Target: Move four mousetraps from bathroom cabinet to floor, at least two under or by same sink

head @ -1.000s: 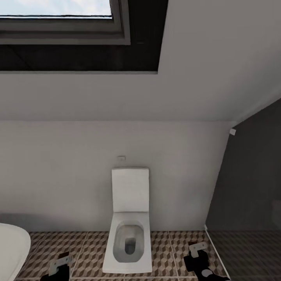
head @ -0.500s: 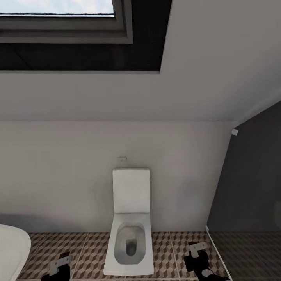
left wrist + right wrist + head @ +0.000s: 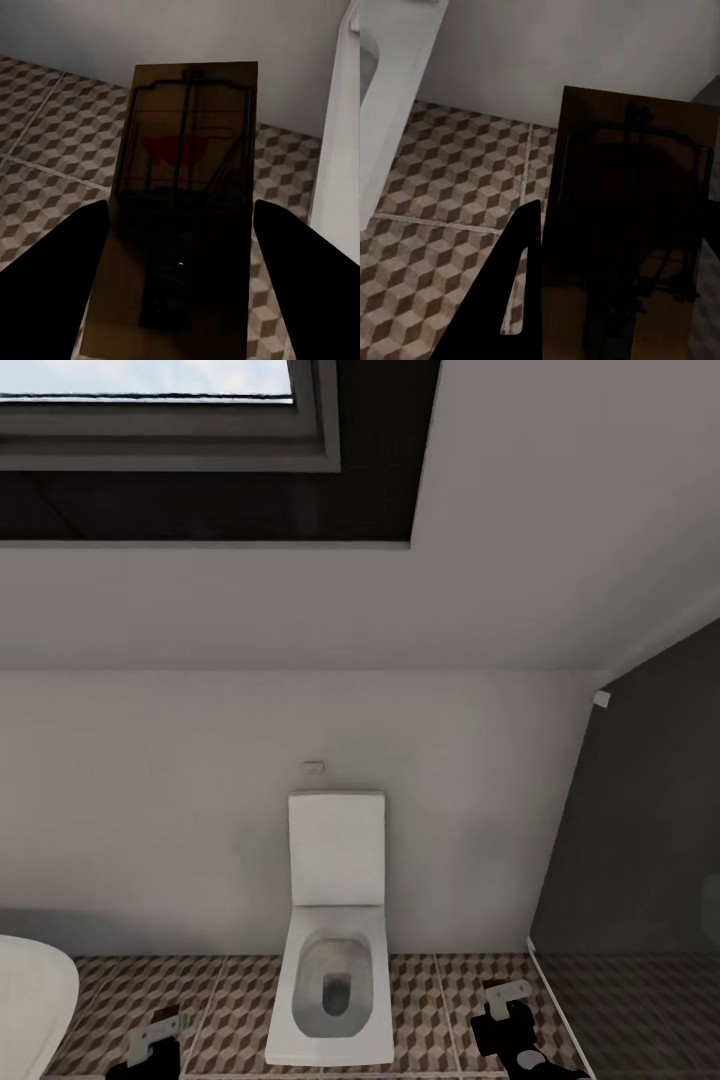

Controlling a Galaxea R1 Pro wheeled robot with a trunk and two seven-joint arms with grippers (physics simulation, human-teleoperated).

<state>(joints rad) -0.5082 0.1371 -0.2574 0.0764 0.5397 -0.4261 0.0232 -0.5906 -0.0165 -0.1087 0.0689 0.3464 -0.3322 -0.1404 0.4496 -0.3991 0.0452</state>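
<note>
My left gripper (image 3: pixel 143 1058) is shut on a wooden mousetrap (image 3: pixel 152 1038) low over the bathroom floor (image 3: pixel 230 1010), between the sink (image 3: pixel 30 1000) and the toilet. In the left wrist view that mousetrap (image 3: pixel 184 187) lies flat between both dark fingers (image 3: pixel 52 277), its wire parts facing the camera. On the toilet's other side, my right gripper (image 3: pixel 502 1018) is shut on a second mousetrap (image 3: pixel 508 992). The right wrist view has this mousetrap (image 3: pixel 630 225) beside one dark finger (image 3: pixel 506 292). The cabinet and the other mousetraps are out of view.
A white toilet (image 3: pixel 335 980) with its lid up stands against the pale wall between my arms. A dark grey wall (image 3: pixel 640 880) rises at the right. A sloped ceiling with a skylight (image 3: pixel 150 420) is overhead. Cube-pattern tiles (image 3: pixel 450 195) spread around the toilet.
The whole head view shifted very slightly about a second ago, so the camera moved. Both grippers keep their mousetraps in the same places.
</note>
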